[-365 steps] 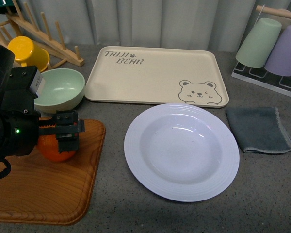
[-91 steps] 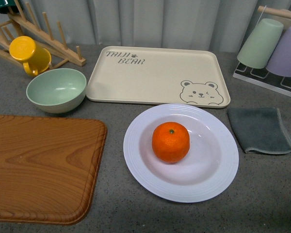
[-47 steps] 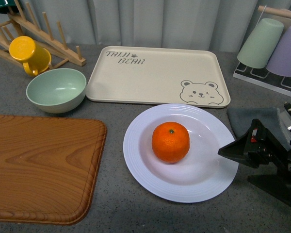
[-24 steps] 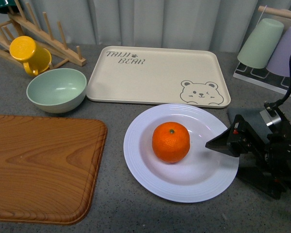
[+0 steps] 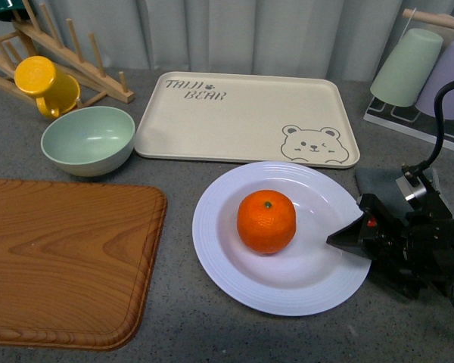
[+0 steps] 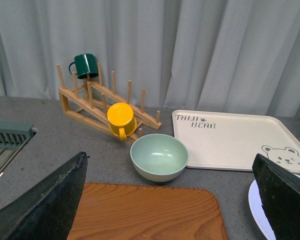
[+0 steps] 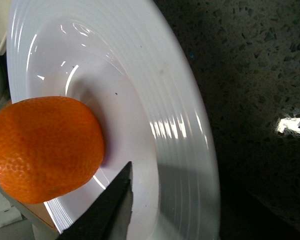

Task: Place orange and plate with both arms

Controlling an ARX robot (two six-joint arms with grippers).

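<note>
Nearest to me, the wooden cutting board (image 5: 60, 257) lies flat on the grey speckled bench (image 5: 174, 333), off on my left side. Just beside it is the plate (image 5: 209, 246), and the orange (image 5: 266, 221) sits squarely in its well, green stem dot up. That half of the job looks done to me! My right jaws (image 5: 346, 240) are in at the plate's right rim, one dark finger reaching over the ridged edge towards the fruit without touching it. The other finger is out of sight, so I can't tell whether I've pinched the rim or am only straddling it. My left jaws (image 6: 169, 157) hang spread wide with nothing between them, up and well clear of the plate. What's left, as I judge it, is the plate itself: get a sure grip, lift it level so the orange doesn't roll, and set it down. My guess is the cream bear tray (image 5: 242, 113) just behind. Partly under my right arm lies a folded grey cloth (image 5: 393, 189). Further back on the left sits a mint-green bowl (image 5: 88, 139). Behind that, a yellow mug (image 5: 41, 82) hangs on a wooden rack (image 5: 83, 57). Upturned green and purple cups (image 5: 405, 66) stand far right, with a pale curtain (image 5: 250, 30) closing the scene.
</note>
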